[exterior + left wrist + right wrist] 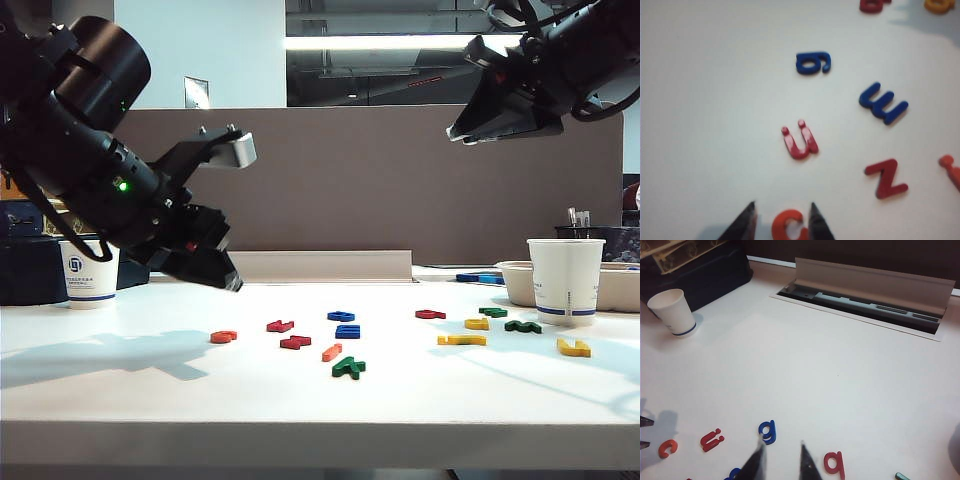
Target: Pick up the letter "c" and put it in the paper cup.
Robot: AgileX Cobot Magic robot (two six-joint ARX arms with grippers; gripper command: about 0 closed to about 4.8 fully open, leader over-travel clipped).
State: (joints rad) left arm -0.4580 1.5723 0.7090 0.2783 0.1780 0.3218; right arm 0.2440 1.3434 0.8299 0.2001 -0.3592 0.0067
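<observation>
The letter "c" is a small orange-red piece lying flat on the white table, left of the other letters. My left gripper hangs a little above and behind it. In the left wrist view the letter "c" shows between the dark tips of the open left gripper, untouched. My right gripper is high at the upper right, open and empty. One paper cup stands at the back left, also seen as the paper cup in the right wrist view. Another cup stands at the right.
Red letters, blue letters, an orange bar and a green letter lie mid-table. Yellow and green letters lie nearer the right cup. A shallow tray sits behind that cup. A cable slot runs along the back.
</observation>
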